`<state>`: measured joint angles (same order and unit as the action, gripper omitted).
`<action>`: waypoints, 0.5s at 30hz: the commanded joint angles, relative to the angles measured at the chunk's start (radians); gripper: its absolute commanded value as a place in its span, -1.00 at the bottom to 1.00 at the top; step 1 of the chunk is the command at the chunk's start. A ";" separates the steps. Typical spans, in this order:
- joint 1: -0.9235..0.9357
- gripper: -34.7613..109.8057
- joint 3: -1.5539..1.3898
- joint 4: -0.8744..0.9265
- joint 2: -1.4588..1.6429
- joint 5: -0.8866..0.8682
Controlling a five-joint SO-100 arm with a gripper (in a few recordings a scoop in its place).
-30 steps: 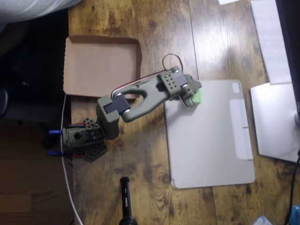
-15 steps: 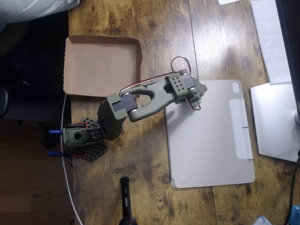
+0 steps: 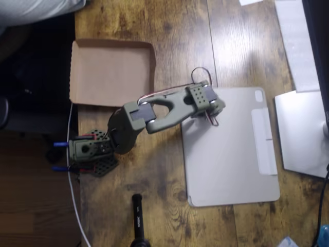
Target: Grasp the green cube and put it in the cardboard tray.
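Observation:
The olive-green arm reaches right from its base [image 3: 88, 150] at the table's left edge. Its gripper [image 3: 212, 106] points down over the top left corner of the grey tablet cover [image 3: 231, 149]. The wrist and gripper head cover the fingers from above, so whether they are open or shut cannot be told. The green cube is hidden, with no green showing beside the gripper head. The brown cardboard tray [image 3: 110, 72] lies at the table's upper left, behind and left of the gripper, with nothing in it.
A silvery flat device [image 3: 302, 133] and a white sheet [image 3: 295, 41] lie along the right side. A black cylindrical object [image 3: 138, 218] stands at the bottom edge. A white cable [image 3: 73, 195] runs down past the base. The table ends at the left, beside the tray.
The arm has stretched a little further right and lowered over the cover's corner. The green cube, plainly visible beside the gripper a second ago, is now covered by the gripper head.

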<state>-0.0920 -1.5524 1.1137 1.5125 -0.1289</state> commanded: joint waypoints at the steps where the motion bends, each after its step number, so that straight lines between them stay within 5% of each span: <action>1: -0.012 -0.04 -0.015 -0.009 0.020 -0.043; 7: -0.034 -0.35 -0.041 -0.041 0.025 -0.051; 15: -0.018 -0.49 -0.121 -0.123 0.075 -0.031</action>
<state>-0.1058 -1.6368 1.0140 1.5340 -0.1611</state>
